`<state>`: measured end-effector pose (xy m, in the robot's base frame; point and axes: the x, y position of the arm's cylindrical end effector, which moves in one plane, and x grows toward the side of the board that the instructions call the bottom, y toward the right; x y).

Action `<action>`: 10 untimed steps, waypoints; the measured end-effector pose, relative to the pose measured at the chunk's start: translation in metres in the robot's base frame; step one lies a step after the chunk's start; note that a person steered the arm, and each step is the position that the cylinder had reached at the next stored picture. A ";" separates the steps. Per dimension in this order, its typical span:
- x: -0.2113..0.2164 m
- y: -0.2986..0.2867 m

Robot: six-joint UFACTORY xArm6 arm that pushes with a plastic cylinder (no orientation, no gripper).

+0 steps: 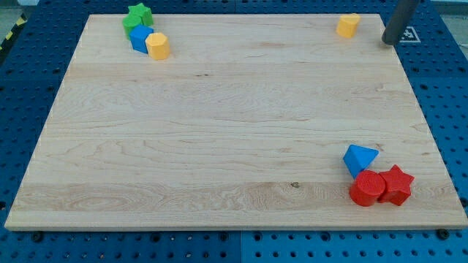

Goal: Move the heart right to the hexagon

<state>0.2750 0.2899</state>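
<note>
A small yellow block (pixel 348 25), seemingly the heart, sits near the board's top edge toward the view's right. A yellow hexagon (pixel 158 45) sits at the top left, touching a blue block (pixel 140 37), with a green star (pixel 137 14) just above them. My dark rod comes down at the top right. My tip (pixel 390 42) is to the right of the yellow heart, with a clear gap, at the board's right edge.
A blue triangle (pixel 360 158), a red cylinder (pixel 365 189) and a red star (pixel 396 185) cluster at the bottom right. The wooden board (pixel 219 131) lies on a blue pegboard table.
</note>
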 end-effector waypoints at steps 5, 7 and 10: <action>-0.053 -0.048; -0.068 -0.052; -0.030 -0.122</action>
<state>0.2449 0.1684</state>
